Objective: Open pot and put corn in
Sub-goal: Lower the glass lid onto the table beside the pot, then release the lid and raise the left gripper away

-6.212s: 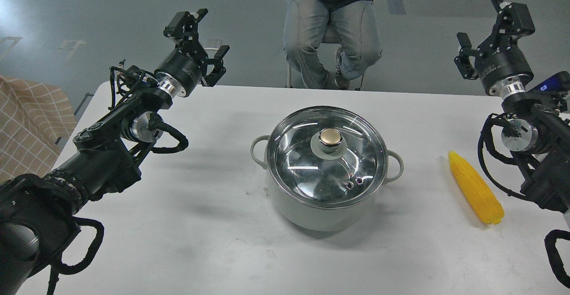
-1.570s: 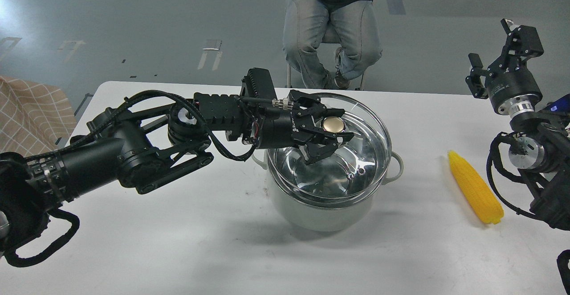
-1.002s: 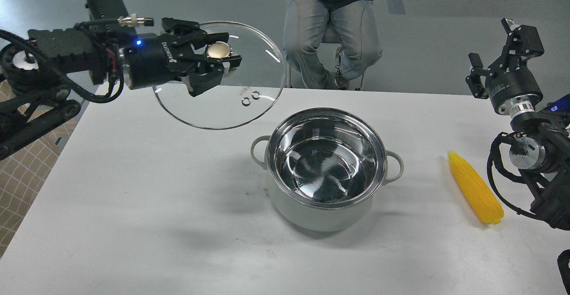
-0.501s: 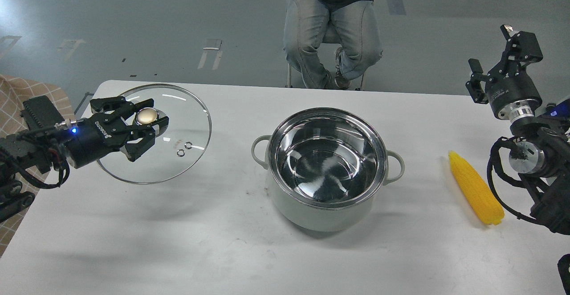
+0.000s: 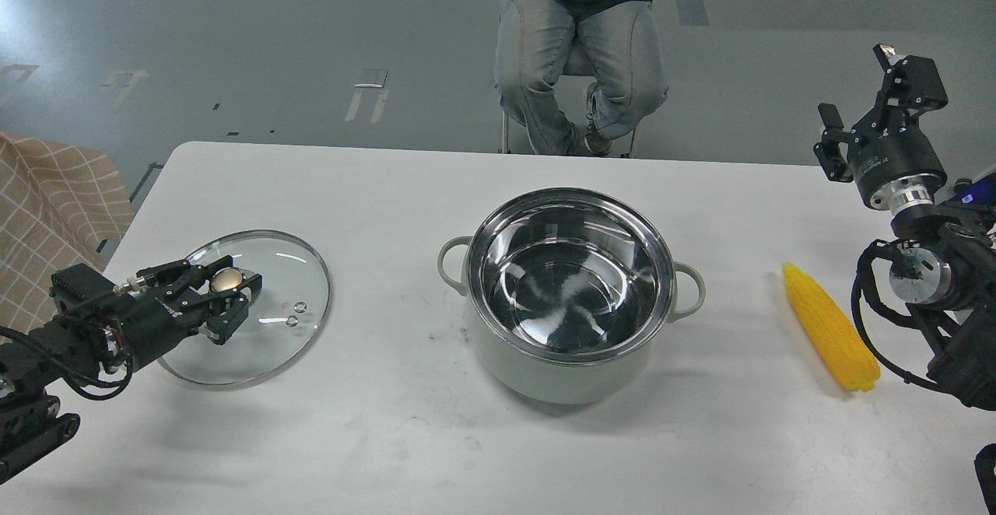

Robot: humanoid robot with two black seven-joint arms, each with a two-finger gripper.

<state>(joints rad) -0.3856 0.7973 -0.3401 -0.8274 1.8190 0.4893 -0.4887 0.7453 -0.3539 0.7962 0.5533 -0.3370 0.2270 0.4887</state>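
Pot (image 5: pixel 572 297) sits uncovered at frame centre on the white tabletop (image 5: pixel 545 453), steel interior bare. Corn (image 5: pixel 829 327) lies flat on the tabletop at right, well apart from the pot, tapered end pointing up-frame. Glass lid (image 5: pixel 247 306) is at lower left, low over or on the tabletop; can't tell which. Left gripper (image 5: pixel 226 294) fingers pinch the lid's brass knob (image 5: pixel 226 279). Right gripper (image 5: pixel 871 106) is raised at upper right, fingers spread, holding nothing.

Both arms matte black, looped black cables along the joints. Right arm (image 5: pixel 926 266) shows polished silver wrist rings. Left gripper (image 5: pixel 222 297) carries small white lettering.
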